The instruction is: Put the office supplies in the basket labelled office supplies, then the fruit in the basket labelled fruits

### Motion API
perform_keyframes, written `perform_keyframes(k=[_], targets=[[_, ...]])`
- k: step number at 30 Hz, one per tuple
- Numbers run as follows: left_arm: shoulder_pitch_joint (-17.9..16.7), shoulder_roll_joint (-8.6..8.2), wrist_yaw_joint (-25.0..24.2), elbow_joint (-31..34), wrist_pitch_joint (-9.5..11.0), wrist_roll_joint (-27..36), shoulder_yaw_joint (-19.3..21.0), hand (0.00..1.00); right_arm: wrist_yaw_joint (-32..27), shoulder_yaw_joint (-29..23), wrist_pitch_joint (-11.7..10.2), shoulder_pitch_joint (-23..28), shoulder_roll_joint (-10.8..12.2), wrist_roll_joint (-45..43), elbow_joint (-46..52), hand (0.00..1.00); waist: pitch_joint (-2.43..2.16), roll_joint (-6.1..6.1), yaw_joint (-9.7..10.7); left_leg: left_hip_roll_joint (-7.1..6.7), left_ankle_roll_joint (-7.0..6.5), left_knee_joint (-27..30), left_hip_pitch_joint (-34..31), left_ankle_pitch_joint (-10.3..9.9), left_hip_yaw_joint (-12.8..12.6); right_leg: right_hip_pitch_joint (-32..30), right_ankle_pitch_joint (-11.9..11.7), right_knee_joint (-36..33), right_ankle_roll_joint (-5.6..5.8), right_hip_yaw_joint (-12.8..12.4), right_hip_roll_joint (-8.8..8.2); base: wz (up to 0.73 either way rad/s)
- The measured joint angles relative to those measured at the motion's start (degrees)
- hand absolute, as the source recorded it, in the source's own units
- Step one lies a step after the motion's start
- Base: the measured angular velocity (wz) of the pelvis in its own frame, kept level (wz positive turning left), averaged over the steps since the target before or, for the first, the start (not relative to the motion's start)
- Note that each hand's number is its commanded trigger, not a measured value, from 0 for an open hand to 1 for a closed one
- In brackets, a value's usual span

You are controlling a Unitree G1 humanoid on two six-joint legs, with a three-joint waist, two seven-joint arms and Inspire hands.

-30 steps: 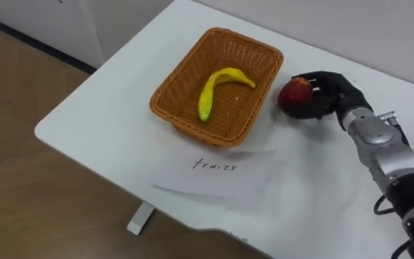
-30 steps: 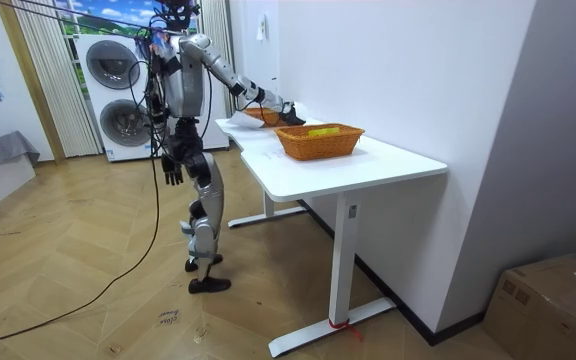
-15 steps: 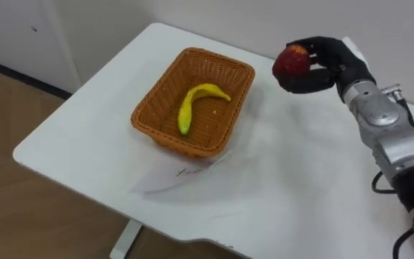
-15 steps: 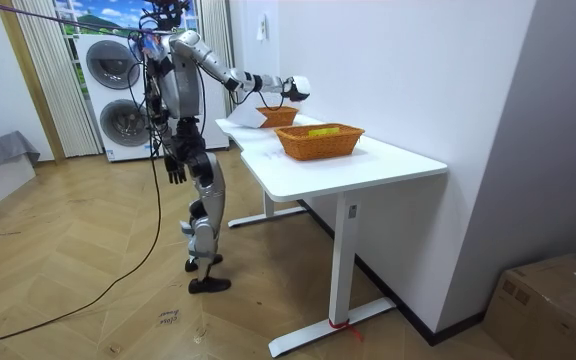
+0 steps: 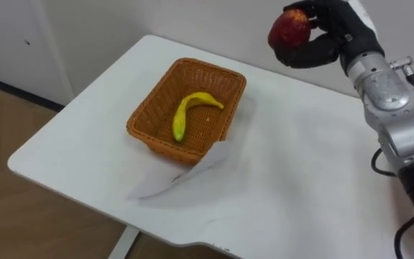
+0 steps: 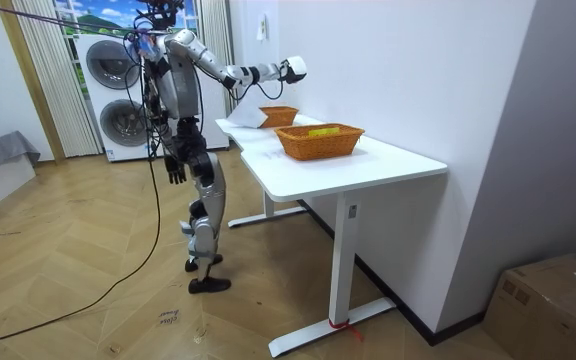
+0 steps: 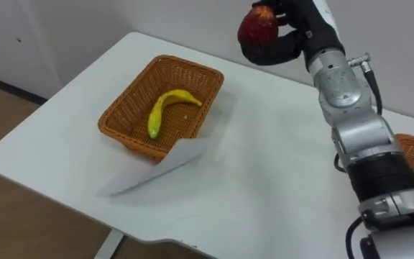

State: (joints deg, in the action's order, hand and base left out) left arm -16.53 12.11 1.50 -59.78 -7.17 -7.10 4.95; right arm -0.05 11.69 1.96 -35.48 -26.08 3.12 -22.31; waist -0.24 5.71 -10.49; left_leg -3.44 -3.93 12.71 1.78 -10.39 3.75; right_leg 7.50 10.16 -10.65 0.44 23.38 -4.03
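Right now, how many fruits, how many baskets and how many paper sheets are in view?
Fruit: 2, a yellow curved banana and a red round apple in the right hand
Brown wicker baskets: 2
White paper sheet: 1
Total: 5

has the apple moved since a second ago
Yes. The apple, held in the right hand, has gone up: it sat level with the basket, beside it, and now hangs well above the basket's rim.

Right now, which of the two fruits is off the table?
The apple. The right hand holds it in curled fingers, raised above the table. The banana lies in the basket.
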Motion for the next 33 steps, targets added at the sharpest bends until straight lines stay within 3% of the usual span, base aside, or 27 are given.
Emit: perform_keyframes(k=[6, 8, 11, 23, 29, 33], targets=[[0.4, 0.00, 0.1, 0.1, -0.3, 0.1, -0.4, 0.00, 1.7, 1.4, 0.8, 0.3, 0.8, -2.0, 3.3, 1.00, 0.22, 1.06, -1.1, 0.00, -0.01, -0.1, 0.3, 0.0, 0.3, 0.4, 0.0, 0.1, 0.04, 0.3, 0.03, 0.03], [0.4, 0.17, 0.1, -0.2, -0.3, 0.1, -0.6, 0.00, 2.7, 3.0, 2.0, 1.8, 0.9, -6.3, 6.5, 1.00, 0.44, 1.27, -2.4, 0.01, 0.01, -0.1, 0.4, -0.1, 0.2, 0.5, 0.0, 0.1, 0.06, 0.2, 0.06, 0.00], [0.3, 0.20, -1.0, -1.0, -0.4, 0.1, -0.6, 0.00, 4.8, 4.2, 2.0, 4.6, 1.7, -11.8, 10.3, 1.00, 0.45, 1.65, -3.7, -0.05, 0.00, -0.1, 0.5, -0.1, 0.5, 0.7, 0.0, 0.0, 0.06, 0.5, 0.03, 0.02], [0.1, 0.60, -2.1, -2.2, -0.5, 0.2, -0.6, 0.00, 6.6, 13.0, 3.1, 5.9, 1.8, -13.7, 9.1, 1.00, 0.92, 3.09, -9.1, -0.31, 0.07, 0.2, -0.1, -0.1, 1.8, 0.6, 0.2, 0.1, 0.24, 0.5, 0.10, 0.05], [0.1, 0.58, -2.3, -2.1, -0.4, -0.1, -0.5, 0.00, 6.6, 13.7, 3.1, 5.8, 1.9, -13.8, 4.3, 1.00, 1.15, 3.51, -11.5, -0.51, 0.05, 0.3, -0.1, -0.1, 2.6, 0.7, 0.1, 0.1, 0.24, 0.8, 0.05, 0.08], [0.0, 0.60, -2.8, -2.1, -0.5, -0.3, -0.5, 0.00, 6.6, 13.8, 3.1, 5.8, 1.9, -14.0, 2.2, 1.00, 1.25, 3.49, -11.9, -0.49, 0.07, 0.3, -0.2, -0.1, 2.8, 0.7, 0.2, 0.2, 0.25, 1.0, 0.07, 0.01]])
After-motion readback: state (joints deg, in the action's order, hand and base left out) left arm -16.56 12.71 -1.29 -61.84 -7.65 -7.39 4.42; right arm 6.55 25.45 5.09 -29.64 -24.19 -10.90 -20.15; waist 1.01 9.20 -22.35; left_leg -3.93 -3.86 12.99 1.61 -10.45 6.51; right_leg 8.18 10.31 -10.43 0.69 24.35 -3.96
